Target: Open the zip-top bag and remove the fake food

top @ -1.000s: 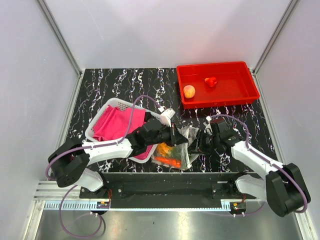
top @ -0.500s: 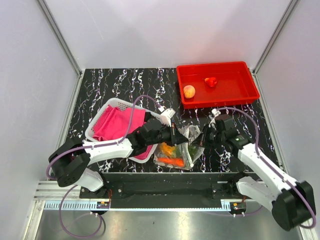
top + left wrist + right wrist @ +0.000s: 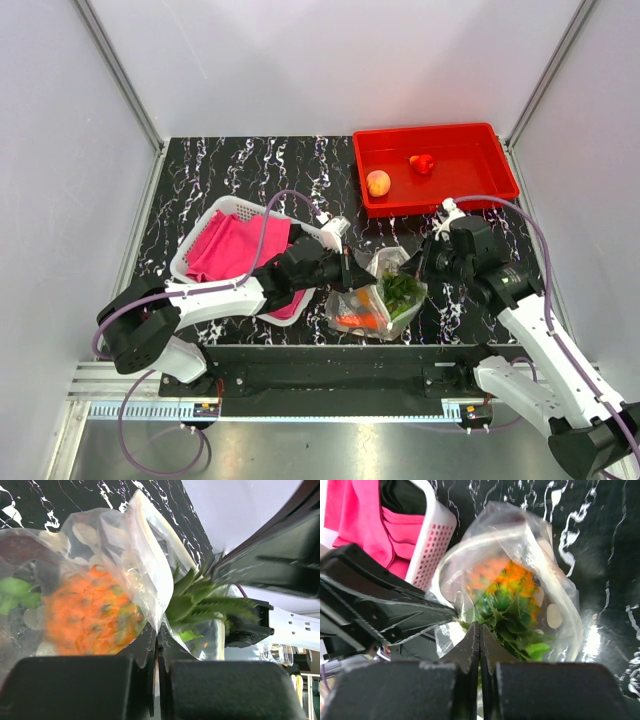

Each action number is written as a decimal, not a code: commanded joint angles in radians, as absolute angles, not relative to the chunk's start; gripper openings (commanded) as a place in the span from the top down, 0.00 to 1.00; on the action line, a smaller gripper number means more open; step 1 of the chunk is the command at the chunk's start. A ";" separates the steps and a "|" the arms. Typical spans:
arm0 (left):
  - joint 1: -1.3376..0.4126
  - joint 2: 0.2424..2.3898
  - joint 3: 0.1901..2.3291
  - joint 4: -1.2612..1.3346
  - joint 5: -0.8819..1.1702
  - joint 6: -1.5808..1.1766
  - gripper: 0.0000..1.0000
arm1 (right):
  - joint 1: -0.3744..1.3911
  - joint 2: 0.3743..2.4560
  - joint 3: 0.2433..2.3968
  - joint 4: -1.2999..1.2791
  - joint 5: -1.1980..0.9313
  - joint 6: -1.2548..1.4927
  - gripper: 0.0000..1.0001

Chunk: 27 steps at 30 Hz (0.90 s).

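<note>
Left gripper pinches closed on zip-top bag, seemingly its mouth; right gripper on the pineapple's leaves

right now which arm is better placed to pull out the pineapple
Right, probably: the pineapple has its crown toward the right pincer at the bag mouth; the left pincer only pins one lip.

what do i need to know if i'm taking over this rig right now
Left gripper: shut on one lip of the zip-top bag.
Right gripper: shut, apparently on the pineapple's leaves. The bag is held by the left one only, near the table's front edge.
Done: peach fruit and red piece lie in the red tray.
Left: pineapple and an orange piece are inside the bag and need taking out.
</note>
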<state>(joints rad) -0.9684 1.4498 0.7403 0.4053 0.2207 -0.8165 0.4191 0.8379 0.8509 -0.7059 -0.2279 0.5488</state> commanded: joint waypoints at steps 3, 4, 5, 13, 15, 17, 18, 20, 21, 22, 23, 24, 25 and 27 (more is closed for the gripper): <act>-0.973 1.436 0.743 0.448 0.206 -0.805 1.00 | 0.423 0.865 1.072 -0.758 -0.098 0.447 1.00; -0.973 1.434 0.736 0.452 0.207 -0.810 1.00 | 0.423 0.870 1.095 -0.768 -0.074 0.439 1.00; -0.973 1.430 0.732 0.454 0.204 -0.810 1.00 | 0.423 0.877 1.115 -0.779 -0.063 0.431 1.00; -0.971 1.434 0.727 0.440 0.196 -0.798 1.00 | 0.423 0.943 1.307 -0.813 0.049 0.405 1.00; -0.971 1.440 0.732 0.439 0.199 -0.795 1.00 | 0.422 0.988 1.369 -0.805 0.061 0.403 1.00; -0.971 1.448 0.730 0.446 0.202 -0.796 1.00 | 0.422 1.040 1.408 -0.799 0.092 0.394 1.00; -0.971 1.450 0.730 0.451 0.207 -0.798 1.00 | 0.422 1.058 1.445 -0.786 0.106 0.388 1.00; -0.971 1.457 0.729 0.465 0.218 -0.801 1.00 | 0.420 1.112 1.477 -0.761 0.130 0.383 1.00; -0.971 1.462 0.732 0.466 0.222 -0.802 1.00 | 0.423 1.130 1.502 -0.749 0.138 0.377 1.00; -0.973 1.471 0.735 0.468 0.225 -0.801 1.00 | 0.420 1.152 1.520 -0.744 0.147 0.377 1.00; -0.971 1.476 0.742 0.474 0.232 -0.801 1.00 | 0.419 1.192 1.537 -0.738 0.144 0.376 1.00; -0.971 1.480 0.745 0.476 0.236 -0.801 1.00 | 0.420 1.207 1.563 -0.736 0.132 0.379 1.00; -0.971 1.485 0.749 0.477 0.236 -0.804 1.00 | 0.420 1.219 1.569 -0.738 0.102 0.382 1.00; -0.971 1.489 0.756 0.485 0.244 -0.804 1.00 | 0.419 1.235 1.542 -0.758 0.069 0.402 1.00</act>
<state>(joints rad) -0.9684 1.4754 0.7280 0.4133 0.2295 -0.8169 0.4187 1.2064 1.5230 -0.7753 0.0914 0.3988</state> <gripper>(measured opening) 0.008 0.006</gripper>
